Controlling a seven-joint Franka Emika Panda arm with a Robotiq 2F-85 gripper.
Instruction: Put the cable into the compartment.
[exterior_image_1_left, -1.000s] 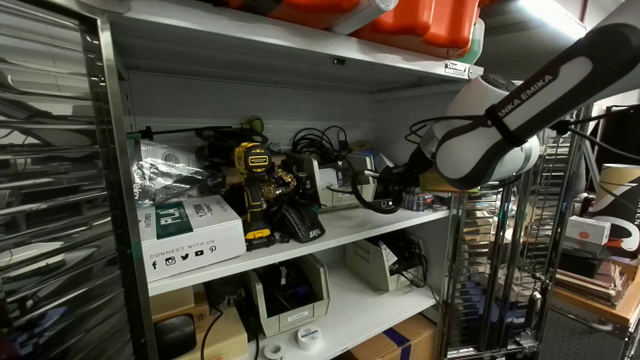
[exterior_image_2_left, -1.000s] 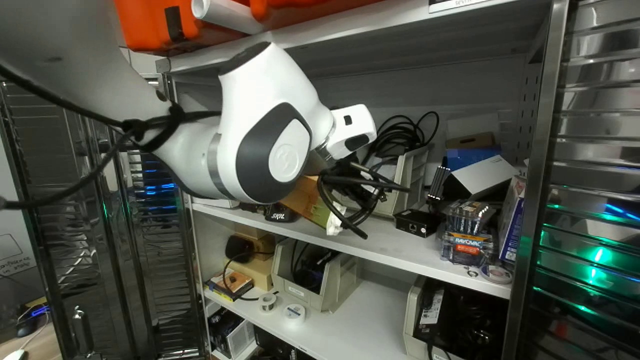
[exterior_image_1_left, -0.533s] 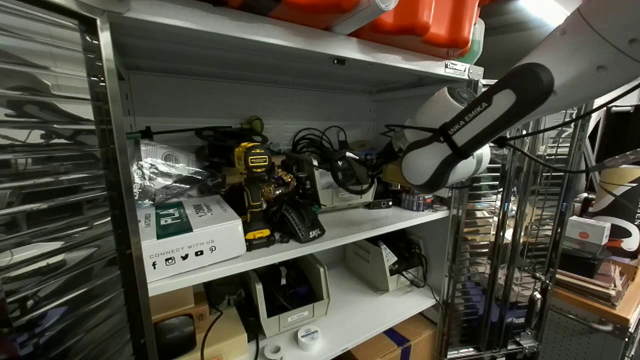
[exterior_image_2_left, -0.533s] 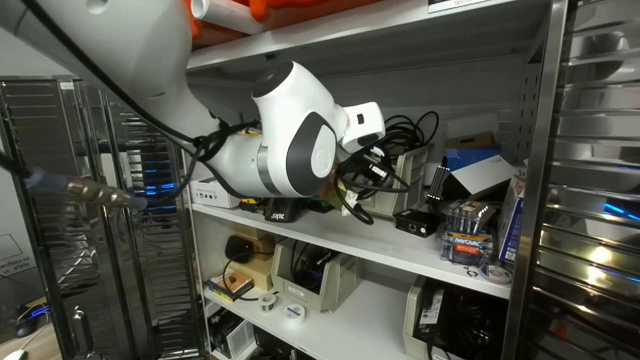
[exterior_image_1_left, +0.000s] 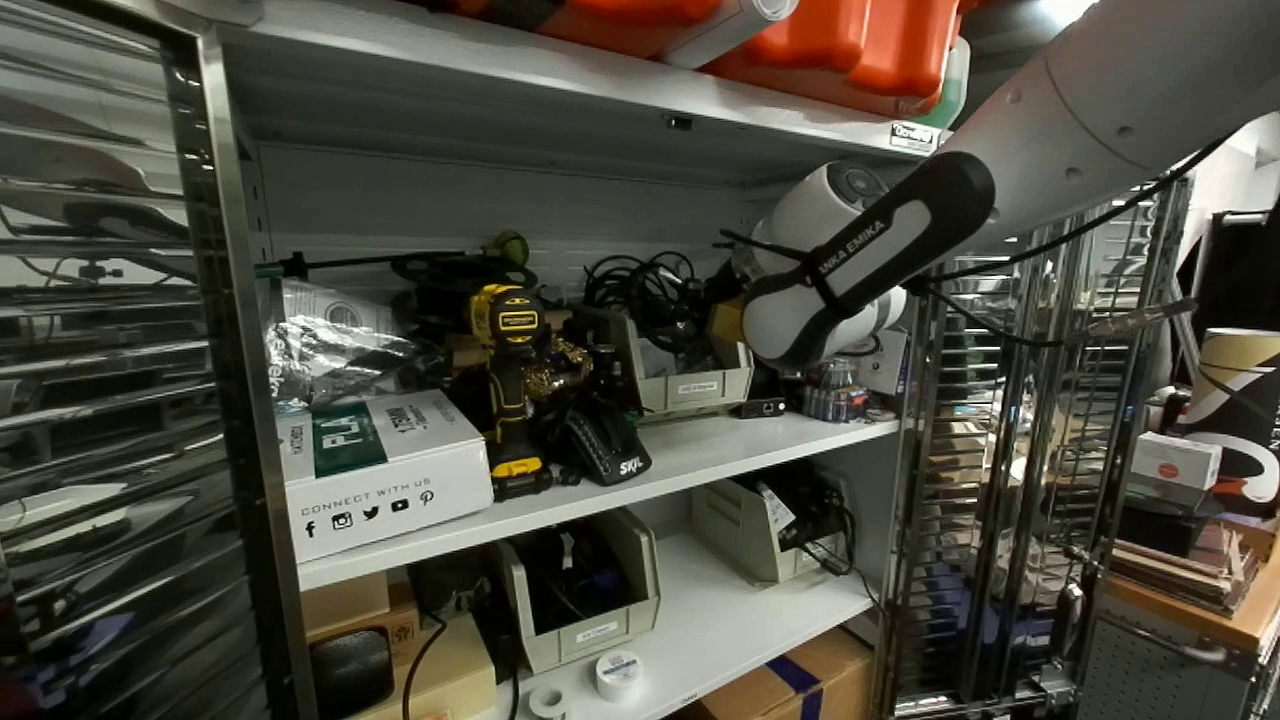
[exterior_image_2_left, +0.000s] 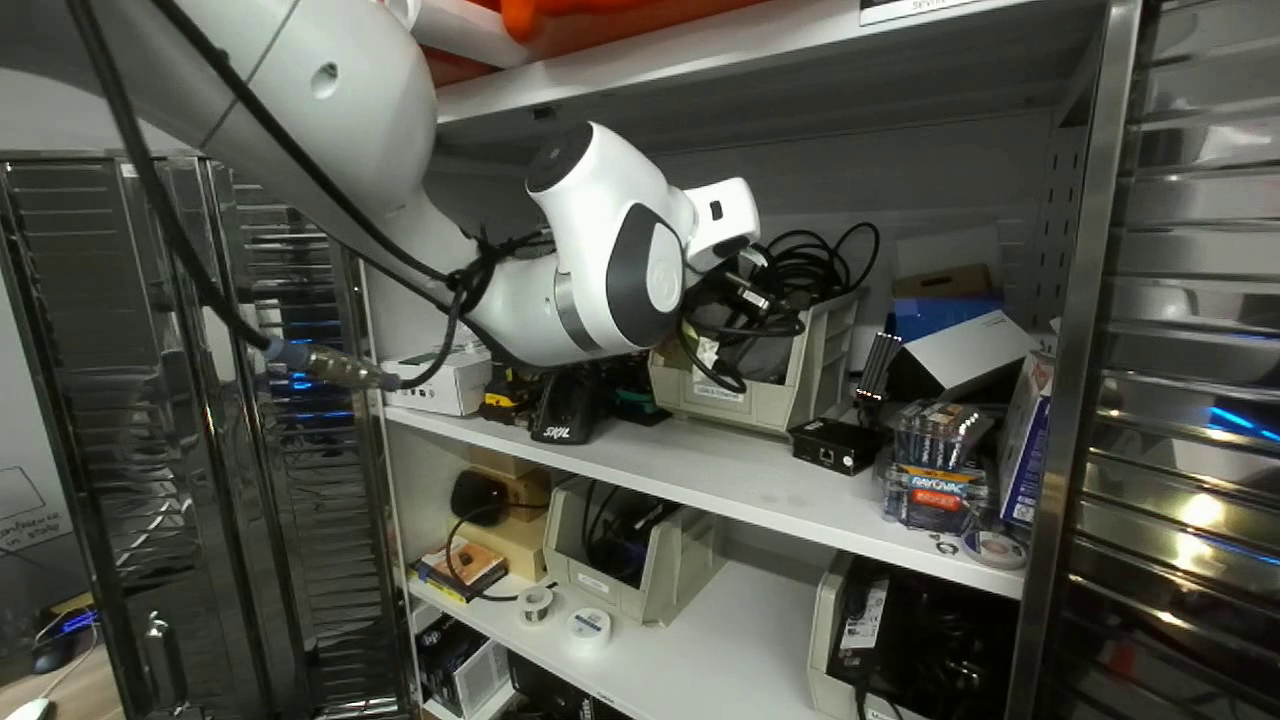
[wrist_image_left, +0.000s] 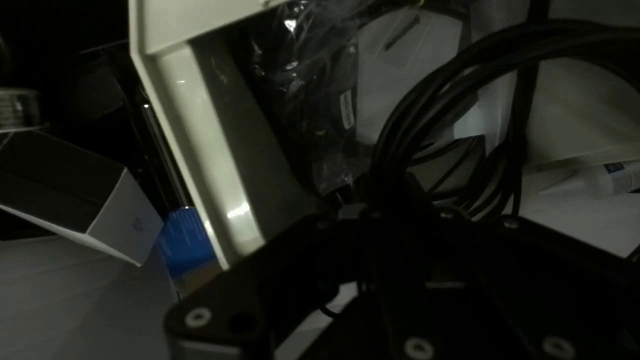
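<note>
The compartment is the beige bin on the rack's middle shelf, which also shows in an exterior view (exterior_image_2_left: 960, 170). My gripper (wrist_image_left: 385, 215) is above it. It is shut on a black cable (exterior_image_2_left: 725, 383), whose loop hangs down in front of the bin's opening. Dark cable loops (wrist_image_left: 400, 145) rise from the fingertips in the wrist view. More black coils (exterior_image_2_left: 830, 250) stand in the bin, and I cannot fully tell them from the held cable. The fingertips are very dark, and the arm hides them in both exterior views.
Left of the bin stand a SKIL charger (exterior_image_1_left: 600, 450), a yellow drill (exterior_image_1_left: 510, 390) and a white box (exterior_image_1_left: 390, 470). A black device (exterior_image_2_left: 832, 445) and battery packs (exterior_image_2_left: 935, 470) stand on its other side. The upper shelf edge (exterior_image_1_left: 560, 80) is above the arm.
The arm has moved further into the bay, leftward in one view and rightward in another. The held cable has come from beside the bin to above it, and its loop hangs higher.
</note>
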